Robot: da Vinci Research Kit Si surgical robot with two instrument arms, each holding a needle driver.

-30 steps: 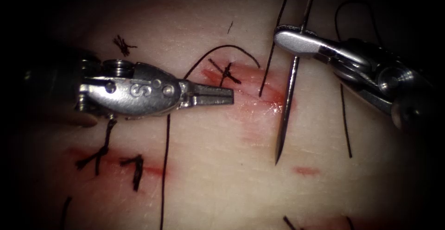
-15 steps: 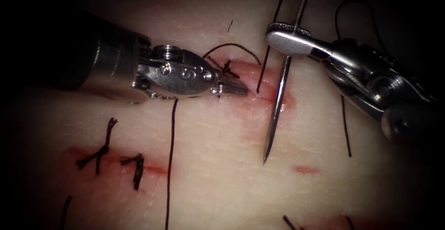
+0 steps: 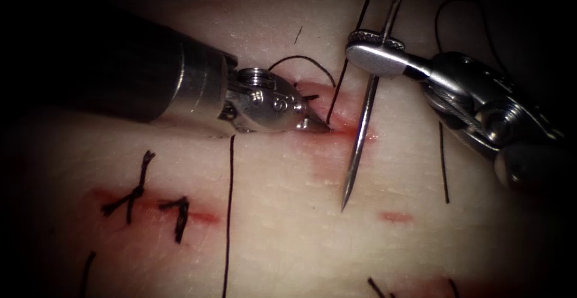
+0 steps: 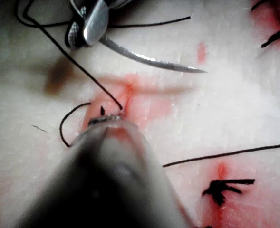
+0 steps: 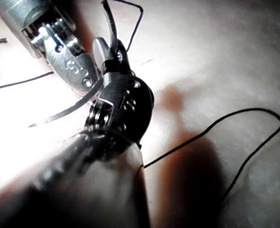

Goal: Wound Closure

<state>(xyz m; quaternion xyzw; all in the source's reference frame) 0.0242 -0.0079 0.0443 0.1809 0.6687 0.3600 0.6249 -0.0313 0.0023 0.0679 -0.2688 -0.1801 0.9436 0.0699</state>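
The right steel needle driver [image 3: 374, 50] grips the curved silver needle [image 3: 359, 148] near its tail (tip clear of the pale tissue [image 3: 288, 226]); the left steel needle driver [image 3: 312, 125], closed and empty, touches the cut.

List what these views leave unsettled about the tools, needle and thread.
- Left tool: whether its jaws pinch tissue or thread at the cut; in the endoscope view the tip is too small, in the left wrist view its own body covers it.
- Needle, held near its tail by the right tool: how far its point is from the tissue; no view settles this.
- Thread: one strand runs off the endoscope view's bottom edge.
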